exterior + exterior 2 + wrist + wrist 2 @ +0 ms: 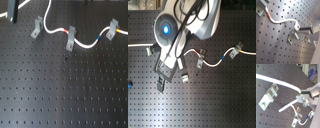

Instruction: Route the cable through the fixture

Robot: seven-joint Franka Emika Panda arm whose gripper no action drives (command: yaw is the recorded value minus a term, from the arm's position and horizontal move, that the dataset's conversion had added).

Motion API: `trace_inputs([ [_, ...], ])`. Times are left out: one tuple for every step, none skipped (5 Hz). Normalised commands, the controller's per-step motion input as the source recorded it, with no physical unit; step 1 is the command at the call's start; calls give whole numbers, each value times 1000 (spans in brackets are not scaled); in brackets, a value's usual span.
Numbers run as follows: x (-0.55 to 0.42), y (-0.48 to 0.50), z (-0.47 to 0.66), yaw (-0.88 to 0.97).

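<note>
While I watch both wrist views, the gripper (303, 98) has its two fingers pinched on the cable (82, 44). The white cord enters between the fingertips and leaves again on the other side. In the first wrist view the gripper (299, 27) clamps the cord just above a plain grey clip.

That plain clip is the fixture (37, 28). It stands on the black perforated board (60, 90) at the far edge of the first exterior view, on the first exterior view's left, and is the leftmost of three clips in a row. No coloured band crosses it. The cable comes down from the far edge just to the right of it and passes beside it. As far as I can see, it does not run through its bend.

From there the cord runs right to the middle clip (70, 37), where its red band (69, 31) sits. It then sags toward me and climbs to the right clip (113, 27), with the blue band (100, 37) just before that clip and the yellow-orange band (118, 31) at it.

In the second wrist view the fixture (268, 97) lies close to the camera. One white strand passes just beyond it without touching.

In the second exterior view the arm (190, 20) covers part of the left of the board. I can follow the cable (218, 61) over its right stretch and a short piece at the far left, and I cannot pick out the fixture there with confidence.
</note>
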Motion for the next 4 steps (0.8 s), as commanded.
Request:
trace_inputs([
  [17, -110, -3, 0],
  [-36, 66, 206, 49],
  [-214, 308, 159, 411],
  [-157, 324, 71, 463],
])
